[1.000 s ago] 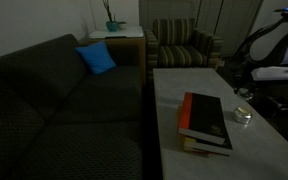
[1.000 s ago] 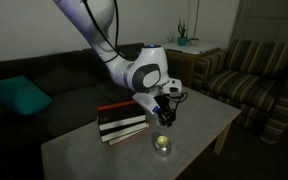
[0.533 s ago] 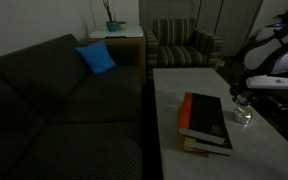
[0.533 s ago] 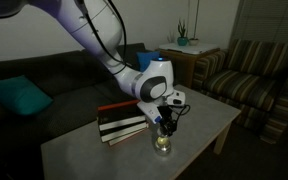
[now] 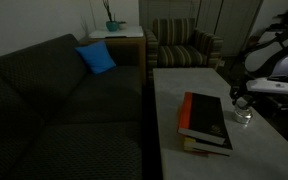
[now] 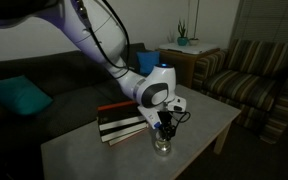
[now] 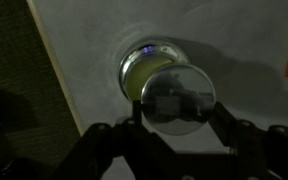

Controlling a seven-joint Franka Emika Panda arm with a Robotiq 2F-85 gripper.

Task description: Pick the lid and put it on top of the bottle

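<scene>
My gripper (image 7: 177, 112) is shut on the lid (image 7: 179, 98), a flat silvery round disc held between the fingertips. It hangs just above the bottle (image 7: 144, 68), a squat pale round jar on the light table. In the wrist view the lid overlaps the jar's lower right rim, offset from its centre. In both exterior views the gripper (image 6: 165, 128) (image 5: 243, 98) is directly over the bottle (image 6: 163, 145) (image 5: 242, 114), very close to its top; the lid itself is too small to make out there.
A stack of books (image 5: 205, 122) (image 6: 122, 122) lies on the table (image 5: 184, 90) right beside the bottle. A dark sofa (image 5: 64, 110) with a blue cushion (image 5: 96, 58) runs along one side. A striped armchair (image 5: 182, 45) stands past the far end.
My gripper has come down with the lid, from higher above the bottle to directly over it, almost at its top.
</scene>
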